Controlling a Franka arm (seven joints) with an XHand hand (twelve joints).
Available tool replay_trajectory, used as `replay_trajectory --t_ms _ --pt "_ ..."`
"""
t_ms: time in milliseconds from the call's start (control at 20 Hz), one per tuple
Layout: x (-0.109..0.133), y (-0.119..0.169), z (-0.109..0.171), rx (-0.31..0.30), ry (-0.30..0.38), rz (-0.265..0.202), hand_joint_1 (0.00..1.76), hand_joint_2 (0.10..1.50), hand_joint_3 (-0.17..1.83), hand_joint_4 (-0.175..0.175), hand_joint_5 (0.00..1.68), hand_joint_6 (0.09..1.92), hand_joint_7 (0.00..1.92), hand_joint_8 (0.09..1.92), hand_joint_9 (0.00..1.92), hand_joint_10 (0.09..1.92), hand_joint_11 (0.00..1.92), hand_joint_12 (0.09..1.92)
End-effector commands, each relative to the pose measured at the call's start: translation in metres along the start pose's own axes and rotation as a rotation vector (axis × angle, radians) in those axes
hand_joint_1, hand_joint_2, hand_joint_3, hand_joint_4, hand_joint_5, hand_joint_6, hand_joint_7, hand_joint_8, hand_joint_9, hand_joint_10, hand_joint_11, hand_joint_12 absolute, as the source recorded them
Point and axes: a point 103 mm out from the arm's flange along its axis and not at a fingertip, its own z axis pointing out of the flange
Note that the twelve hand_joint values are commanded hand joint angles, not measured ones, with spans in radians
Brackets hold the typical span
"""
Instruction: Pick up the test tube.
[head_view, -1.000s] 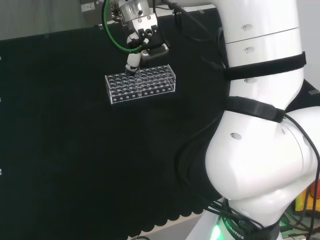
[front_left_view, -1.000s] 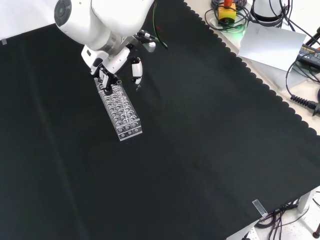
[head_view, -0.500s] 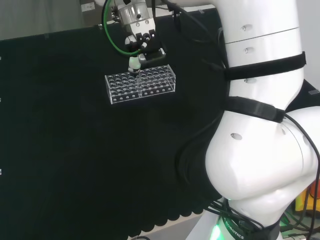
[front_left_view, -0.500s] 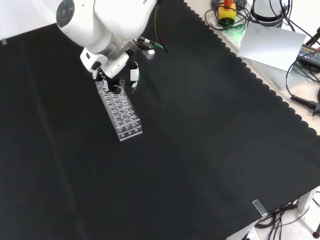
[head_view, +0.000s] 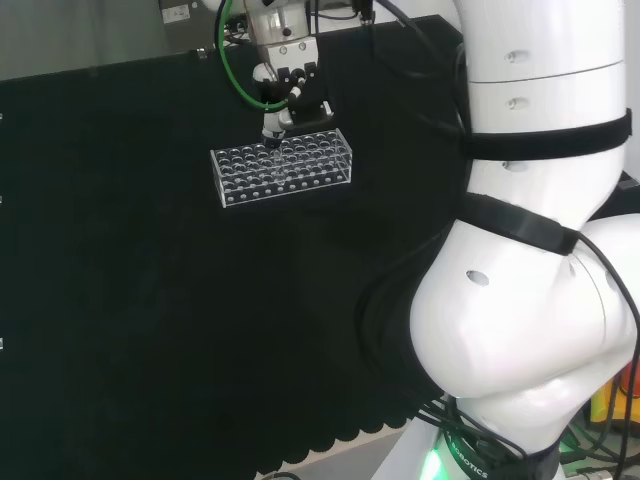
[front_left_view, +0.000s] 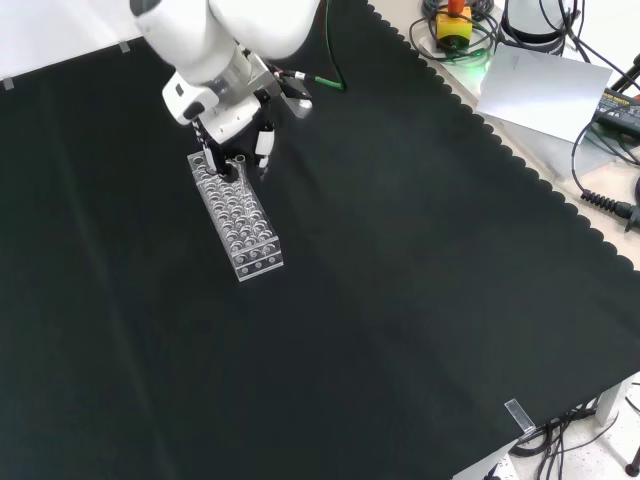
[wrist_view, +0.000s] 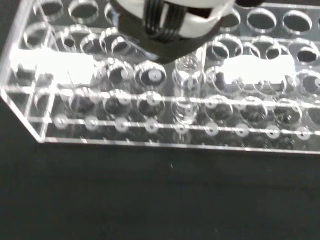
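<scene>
A clear plastic test tube rack (head_view: 282, 172) (front_left_view: 240, 217) (wrist_view: 65, 100) with several rows of holes lies on the black cloth. One clear test tube (wrist_view: 186, 95) (front_left_view: 238, 166) stands upright in a hole near the middle of the rack's length, its top sticking out above the rack. The hand (head_view: 284, 92) (front_left_view: 232, 112) (wrist_view: 167, 22) hangs right over it, its fingers still apart around the tube's top. In the head view the fingertips (head_view: 272, 131) are just above the rack's back row.
The arm's big white links (head_view: 530, 250) stand at the right of the head view. A green cable (head_view: 228, 60) loops by the wrist. Beyond the cloth's scalloped edge, in the front view, lie cables and a paper sheet (front_left_view: 545, 85).
The hand drew its spread fingers closer together over the rack and rose a little. The test tube's top now stands out above the rack between the fingertips.
</scene>
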Motion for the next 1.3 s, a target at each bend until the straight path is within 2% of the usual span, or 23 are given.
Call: replay_trajectory --t_ms 50,550,950,1300 --pt "-0.009 -0.002 -0.018 -0.060 0.119 0.040 1.42 0.92 0.03 -0.175 1.37 0.31 1.79 0.32 1.39 0.33 1.25 0.89" --pt "-0.015 -0.019 -0.043 -0.057 0.208 0.036 1.43 0.91 0.04 -0.175 1.41 0.24 1.82 0.27 1.43 0.27 1.25 0.87" --pt "-0.019 -0.043 -0.083 -0.081 0.293 0.009 1.43 0.89 0.07 -0.175 1.44 0.18 1.83 0.24 1.45 0.22 1.25 0.88" --pt "-0.030 -0.070 -0.120 -0.130 0.306 -0.029 1.43 0.89 0.07 -0.175 1.44 0.18 1.83 0.24 1.45 0.21 1.25 0.88"
